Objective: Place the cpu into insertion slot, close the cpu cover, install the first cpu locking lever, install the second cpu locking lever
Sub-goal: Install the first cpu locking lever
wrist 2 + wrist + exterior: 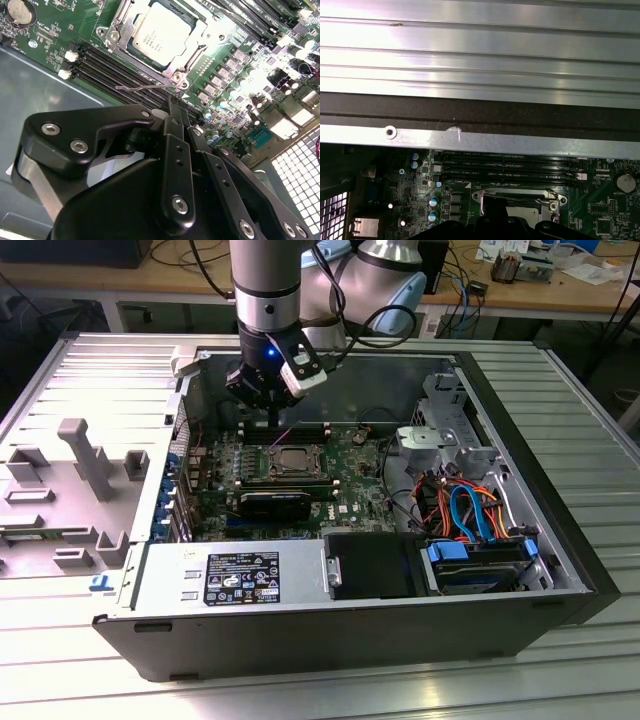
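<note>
We see the cpu (157, 32), a flat, dull-grey metal square, seated in the dark insertion slot (190, 19) near the middle of the green board (50, 30). The thin, silvery cpu cover (117, 30) lies flat around it, its window framing the chip. The black gripper (175, 107), its angular fingers drawn together with no gap that we can make out, hangs over the long black memory slots (115, 67) between the socket and the board's edge. Smooth grey case floor (45, 95) lies open beyond, and the tips are just beside a thin bent wire lever (142, 88), though we cannot tell whether they touch it.
</note>
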Controlling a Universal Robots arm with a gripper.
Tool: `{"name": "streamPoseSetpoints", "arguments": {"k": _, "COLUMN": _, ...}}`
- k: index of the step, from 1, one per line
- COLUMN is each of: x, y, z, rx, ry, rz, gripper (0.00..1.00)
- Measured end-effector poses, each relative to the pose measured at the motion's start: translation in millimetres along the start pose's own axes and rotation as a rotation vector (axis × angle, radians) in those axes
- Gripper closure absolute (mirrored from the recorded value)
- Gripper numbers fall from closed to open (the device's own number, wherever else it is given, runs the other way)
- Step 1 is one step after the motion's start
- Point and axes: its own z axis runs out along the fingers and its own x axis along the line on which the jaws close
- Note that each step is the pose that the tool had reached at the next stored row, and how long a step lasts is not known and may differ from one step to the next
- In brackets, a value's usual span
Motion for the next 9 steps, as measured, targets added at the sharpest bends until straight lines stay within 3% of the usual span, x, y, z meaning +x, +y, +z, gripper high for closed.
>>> {"name": "streamPoseSetpoints", "arguments": {"k": 7, "x": 0.0, "y": 0.0, "z": 0.1, "rx": 0.0003, "ry": 0.0000, "rz": 0.000, "gripper": 0.89}}
{"name": "streamPoseSetpoints", "arguments": {"k": 8, "x": 0.0, "y": 0.0, "z": 0.3, "rx": 0.0016, "ry": -0.0001, "rz": 0.000, "gripper": 0.89}}
{"name": "streamPoseSetpoints", "arguments": {"k": 9, "x": 0.0, "y": 0.1, "z": 0.6, "rx": 0.0100, "ry": 0.0002, "rz": 0.000, "gripper": 0.89}}
